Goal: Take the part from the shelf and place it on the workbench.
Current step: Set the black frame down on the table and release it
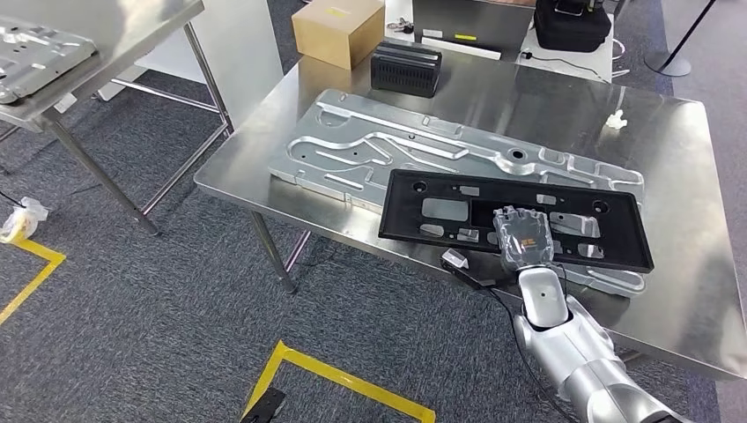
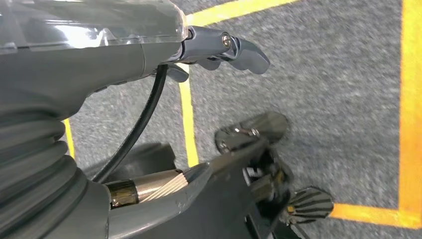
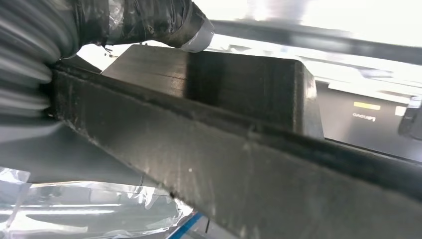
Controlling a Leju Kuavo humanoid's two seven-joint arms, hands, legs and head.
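Note:
A black plastic frame part [image 1: 617, 238] is held above the steel workbench [image 1: 687, 300], partly over a large silver stamped panel [image 1: 370, 150]. My right hand [image 1: 526, 238] reaches in from the near edge and grips the part's near rail, with fingers on top of it. In the right wrist view the part's black rail [image 3: 249, 169] runs right under my right hand [image 3: 149, 20]. My left hand [image 2: 99, 55] hangs over the carpet, fingers apart and holding nothing.
A cardboard box [image 1: 338, 31], a black ribbed box [image 1: 405, 69] and a black bag [image 1: 571, 25] stand at the bench's far side. A second steel table [image 1: 132, 26] at left carries another silver panel [image 1: 35, 53]. Yellow tape [image 1: 343, 379] marks the floor.

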